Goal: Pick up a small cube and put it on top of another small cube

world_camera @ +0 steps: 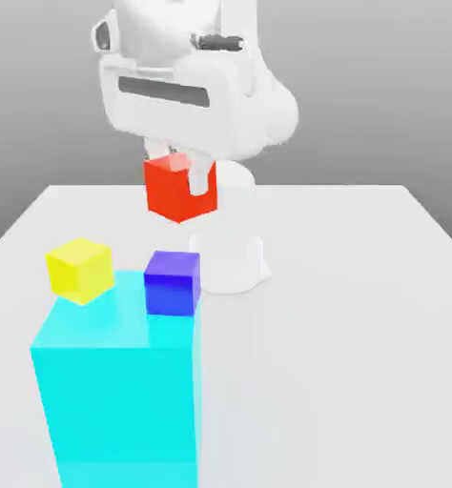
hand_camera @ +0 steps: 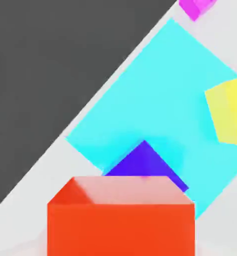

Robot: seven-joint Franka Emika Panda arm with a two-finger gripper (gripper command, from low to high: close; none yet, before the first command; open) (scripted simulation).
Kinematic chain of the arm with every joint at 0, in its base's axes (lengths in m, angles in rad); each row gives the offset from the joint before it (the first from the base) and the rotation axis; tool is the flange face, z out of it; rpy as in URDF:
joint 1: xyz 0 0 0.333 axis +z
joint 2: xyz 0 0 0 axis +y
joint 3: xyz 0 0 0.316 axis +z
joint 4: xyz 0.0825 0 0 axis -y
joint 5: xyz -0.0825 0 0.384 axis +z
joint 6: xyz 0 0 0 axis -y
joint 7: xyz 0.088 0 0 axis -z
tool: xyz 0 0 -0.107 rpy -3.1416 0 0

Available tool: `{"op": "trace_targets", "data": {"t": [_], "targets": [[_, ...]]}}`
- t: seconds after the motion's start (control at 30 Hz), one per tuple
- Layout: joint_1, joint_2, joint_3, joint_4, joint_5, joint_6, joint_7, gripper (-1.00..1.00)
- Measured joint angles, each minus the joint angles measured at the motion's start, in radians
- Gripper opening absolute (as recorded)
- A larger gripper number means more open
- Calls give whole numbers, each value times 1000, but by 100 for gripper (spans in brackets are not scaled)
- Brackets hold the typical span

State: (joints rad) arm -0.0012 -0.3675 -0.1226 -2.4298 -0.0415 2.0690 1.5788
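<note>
From my station I have the jaws of the white two-finger gripper (world_camera: pixel 178 172) clenched on the matte red-orange cube (world_camera: pixel 179 202), aloft in front of the arm's white base. I'd judge it light, rigid and not fragile, perhaps slick on its flat faces, so best gripped mid-height on opposite sides. I count one red-orange, one blue (world_camera: pixel 173 283), one yellow (world_camera: pixel 79 271) and one magenta cube (hand_camera: pixel 196 8), plus one big cyan block (world_camera: pixel 120 410).

ext cam high, hand cam looks down
</note>
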Motion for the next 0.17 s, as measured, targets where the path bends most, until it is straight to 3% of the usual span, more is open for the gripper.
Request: {"op": "trace_targets", "data": {"t": [0.03,0.07,0.17], "targets": [[-2,14,-1,-26,-1,38,1,-100],[-3,25,-2,-48,-2,71,2,100],[-3,25,-2,-48,-2,71,2,100]]}}
